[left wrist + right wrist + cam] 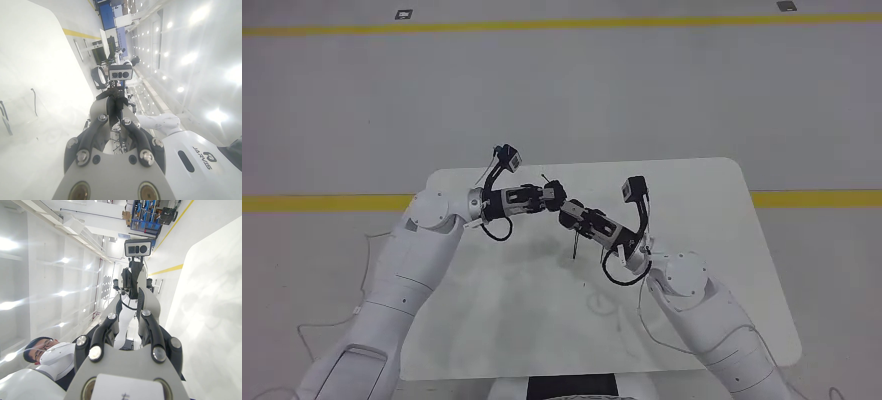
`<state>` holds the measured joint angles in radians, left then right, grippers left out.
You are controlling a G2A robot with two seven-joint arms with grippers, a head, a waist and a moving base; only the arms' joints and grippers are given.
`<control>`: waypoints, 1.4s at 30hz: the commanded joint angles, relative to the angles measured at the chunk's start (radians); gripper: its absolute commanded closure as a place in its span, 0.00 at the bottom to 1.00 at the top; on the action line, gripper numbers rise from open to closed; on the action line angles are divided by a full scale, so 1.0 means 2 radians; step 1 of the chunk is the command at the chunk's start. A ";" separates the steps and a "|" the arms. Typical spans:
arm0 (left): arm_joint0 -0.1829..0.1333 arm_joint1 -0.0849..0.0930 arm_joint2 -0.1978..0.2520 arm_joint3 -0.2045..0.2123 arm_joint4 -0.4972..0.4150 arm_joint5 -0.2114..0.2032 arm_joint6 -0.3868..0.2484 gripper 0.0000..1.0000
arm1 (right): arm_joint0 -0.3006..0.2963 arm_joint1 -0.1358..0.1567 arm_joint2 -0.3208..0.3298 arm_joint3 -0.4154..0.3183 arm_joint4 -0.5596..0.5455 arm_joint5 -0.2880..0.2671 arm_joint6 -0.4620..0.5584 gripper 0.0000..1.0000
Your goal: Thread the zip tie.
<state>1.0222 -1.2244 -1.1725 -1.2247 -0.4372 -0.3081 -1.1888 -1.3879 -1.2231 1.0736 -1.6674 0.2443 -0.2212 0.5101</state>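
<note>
My two grippers meet tip to tip above the middle of the white table (712, 250). The left gripper (554, 194) (115, 106) is shut, with a thin black strip of the zip tie (114, 118) pinched between its pads. The tie's short end (544, 179) pokes out beside that gripper. A longer black strand (575, 242) lies on the table below the right gripper (568, 209) (130, 298). The right gripper's fingers (141, 298) stand a little apart, open, and the left gripper's dark fingertips (133, 279) sit just beyond them.
A spare black zip tie (35, 103) lies on the table inside a clear tray (28, 121), and another dark piece (4, 118) lies farther along. The table's rounded corner (54, 20) and a yellow floor line (802, 198) lie behind.
</note>
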 commanded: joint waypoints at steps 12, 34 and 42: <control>0.003 0.007 0.007 -0.006 -0.007 0.001 0.003 1.00 | -0.004 0.000 0.004 -0.001 -0.006 0.002 -0.007 0.87; 0.005 0.017 0.021 -0.014 -0.016 0.000 0.013 1.00 | -0.011 -0.001 0.009 -0.004 -0.008 0.002 -0.010 1.00; 0.004 0.020 0.026 -0.015 -0.019 0.000 0.016 1.00 | -0.011 -0.002 0.009 -0.004 -0.010 0.002 -0.008 1.00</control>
<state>1.0300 -1.1842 -1.1220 -1.2541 -0.4751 -0.3071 -1.1568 -1.4095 -1.2263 1.0922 -1.6751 0.2253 -0.2181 0.4934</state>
